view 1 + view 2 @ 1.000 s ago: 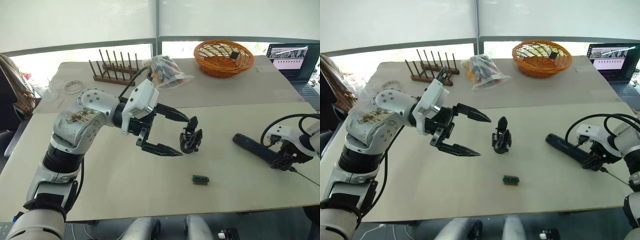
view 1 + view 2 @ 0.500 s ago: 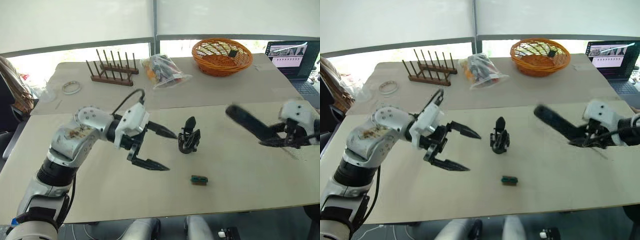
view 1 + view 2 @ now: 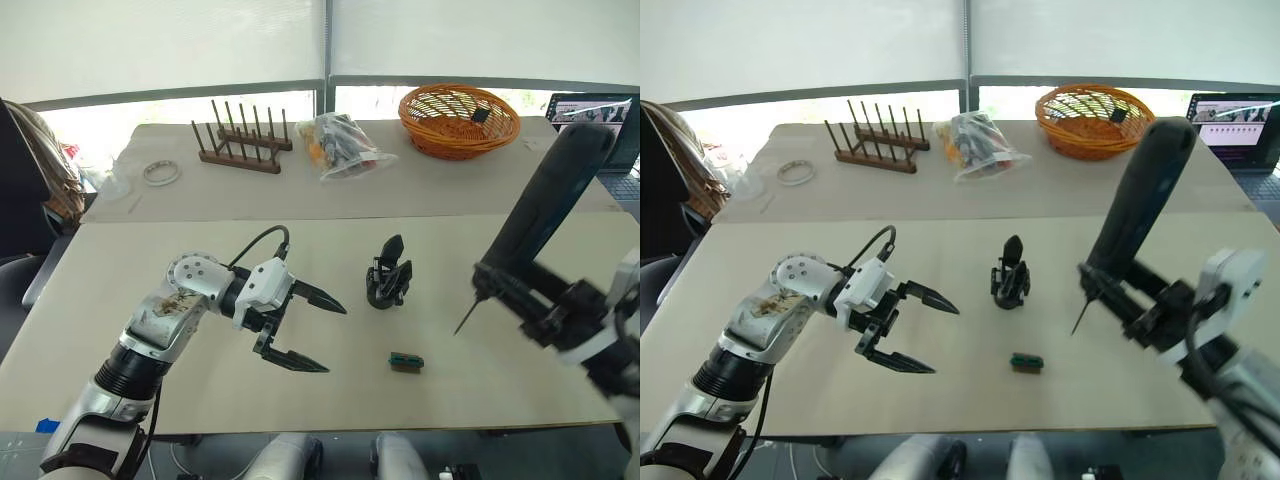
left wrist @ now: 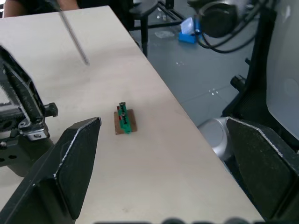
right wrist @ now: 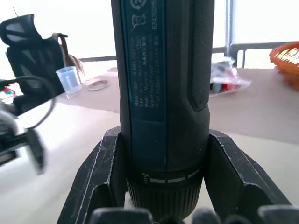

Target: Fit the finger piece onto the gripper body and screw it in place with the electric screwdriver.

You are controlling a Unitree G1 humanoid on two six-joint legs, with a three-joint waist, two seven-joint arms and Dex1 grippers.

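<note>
Right gripper [image 3: 1140, 310] clamped round the screwdriver [image 3: 1130, 220], lifted right of the gripper body [image 3: 1010, 275] at desk [image 3: 940, 390] centre, bit angled down, likely readied for screwing. Left gripper [image 3: 915, 330] spread wide, empty, left of body, presumably to steady it.

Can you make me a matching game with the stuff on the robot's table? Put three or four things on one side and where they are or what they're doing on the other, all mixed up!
Things:
1. electric screwdriver
2. gripper body
3. orange basket
4. left tool

Places or states:
A. standing on the table, in the middle
B. open, with nothing in it
C. at the far edge of the table, near the laptop
D. lifted up, clamped in the right tool, bit pointing down

Pairs: 1-D, 2-A, 3-C, 4-B
</note>
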